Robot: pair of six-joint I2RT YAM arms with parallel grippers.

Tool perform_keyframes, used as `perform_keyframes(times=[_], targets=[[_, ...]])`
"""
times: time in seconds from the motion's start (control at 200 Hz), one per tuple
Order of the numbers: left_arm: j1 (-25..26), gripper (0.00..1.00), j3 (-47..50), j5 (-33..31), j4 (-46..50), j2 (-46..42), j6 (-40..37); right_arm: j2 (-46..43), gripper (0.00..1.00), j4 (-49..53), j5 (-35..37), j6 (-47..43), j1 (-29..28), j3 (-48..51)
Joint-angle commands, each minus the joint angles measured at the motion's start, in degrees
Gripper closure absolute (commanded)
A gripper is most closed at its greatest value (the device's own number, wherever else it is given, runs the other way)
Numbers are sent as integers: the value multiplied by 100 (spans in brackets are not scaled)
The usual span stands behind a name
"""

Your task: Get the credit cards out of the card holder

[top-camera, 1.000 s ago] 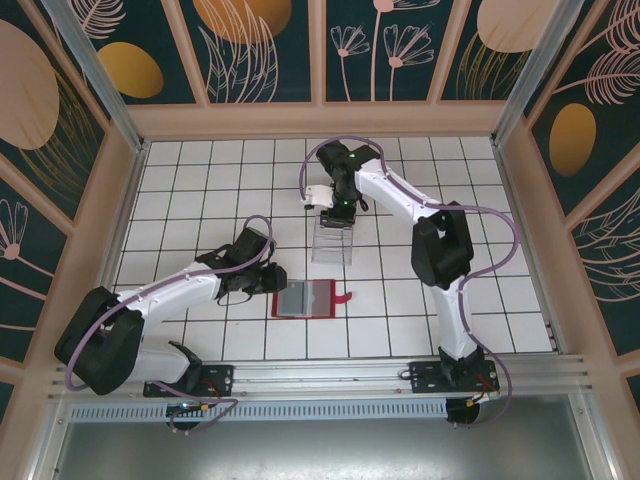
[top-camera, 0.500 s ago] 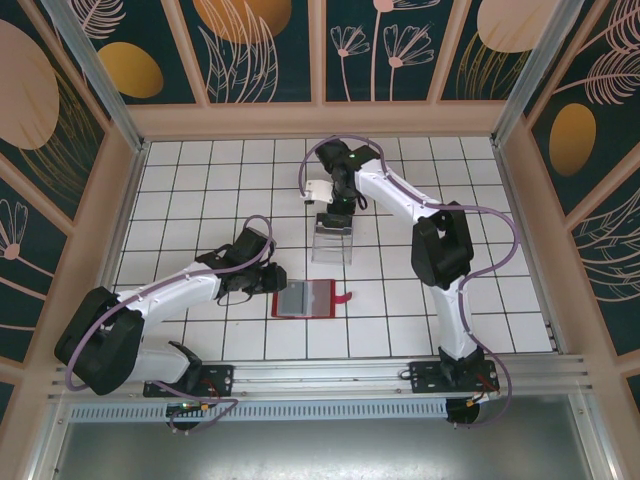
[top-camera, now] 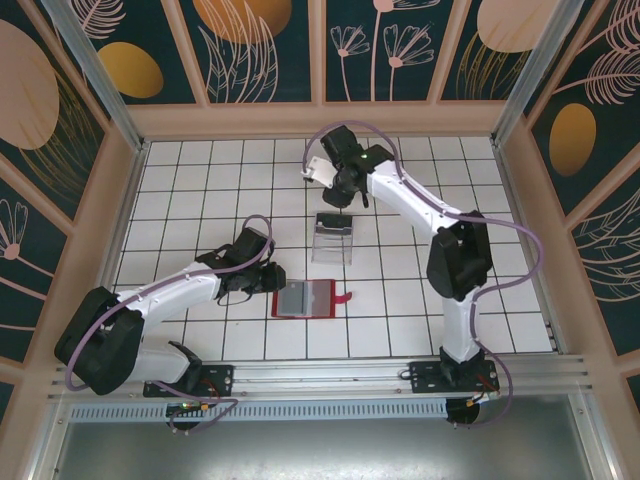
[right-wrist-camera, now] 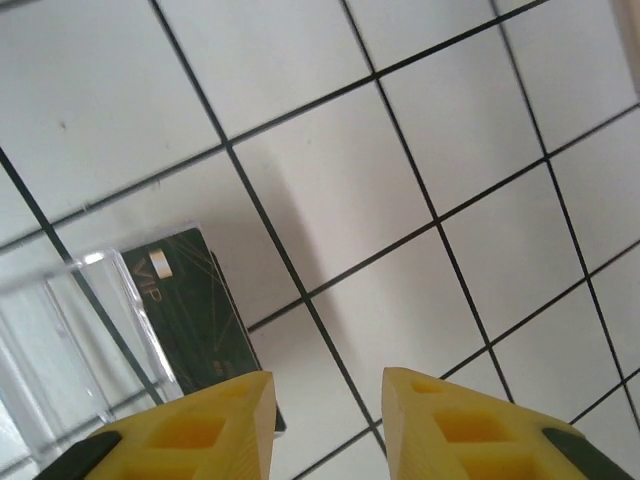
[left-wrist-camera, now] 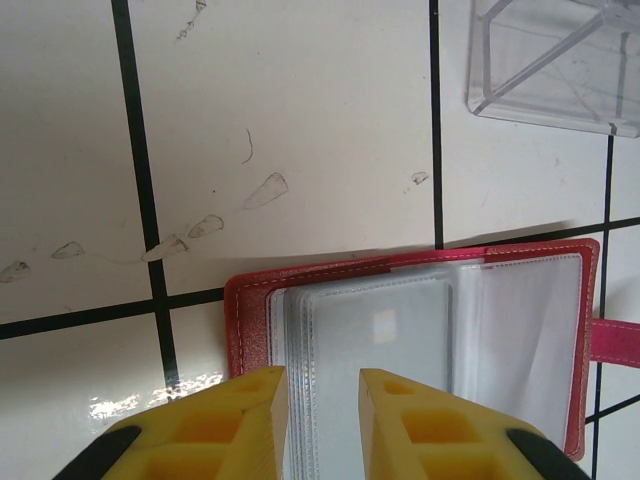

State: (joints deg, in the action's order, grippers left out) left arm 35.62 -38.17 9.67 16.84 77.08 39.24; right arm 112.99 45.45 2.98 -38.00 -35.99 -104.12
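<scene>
The card holder [top-camera: 308, 298] is a red wallet lying open on the tiles, its clear sleeves [left-wrist-camera: 380, 340] facing up and its red tab [left-wrist-camera: 618, 338] out to the right. My left gripper [left-wrist-camera: 320, 380] stands on the holder's left half [top-camera: 272, 287]. Its jaws are a narrow gap apart, with the sleeve edges showing between them. A dark credit card [right-wrist-camera: 185, 310] marked VIP lies at the far end of the clear box [top-camera: 335, 223]. My right gripper [right-wrist-camera: 325, 385] hangs open above the tiles beyond it [top-camera: 337, 196], with nothing between its fingers.
The clear plastic box [top-camera: 332, 240] stands just beyond the card holder; its corner appears in the left wrist view [left-wrist-camera: 560, 70]. Wooden walls [top-camera: 320, 120] ring the white tiled floor. The right arm [top-camera: 455, 255] reaches over the right half.
My right gripper has opened, left the dark card in the clear box, and drawn back toward the far wall. The left arm and the card holder have not moved.
</scene>
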Motion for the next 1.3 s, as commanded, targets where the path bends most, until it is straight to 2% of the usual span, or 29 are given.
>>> perform_keyframes(times=[0.0, 0.22, 0.38, 0.596, 0.756, 0.946, 1.296], targets=[[-2, 74, -189, -163, 94, -19, 0, -493, 65, -628, -41, 1698, -262, 531], [-75, 74, -294, -119, -126, 168, 40, -746, 73, -345, 182, 4184, -818, 1011], [-393, 74, -314, 21, -189, 252, -77, -1029, 75, -345, 328, 5036, -1433, 1612], [-954, 74, -192, 123, -225, 100, -273, -1322, 74, -811, -188, 6190, -1925, 2421], [-1354, 74, -125, 106, -181, -91, -455, -1197, 73, -937, -186, 6629, -2328, 2637], [-1751, 74, -70, 129, -181, -268, -593, -811, 72, -942, -173, 6918, -2554, 2521], [-2029, 74, 105, 203, -189, -534, -656, 23, 69, -645, -37, 7113, -2817, 1890]])
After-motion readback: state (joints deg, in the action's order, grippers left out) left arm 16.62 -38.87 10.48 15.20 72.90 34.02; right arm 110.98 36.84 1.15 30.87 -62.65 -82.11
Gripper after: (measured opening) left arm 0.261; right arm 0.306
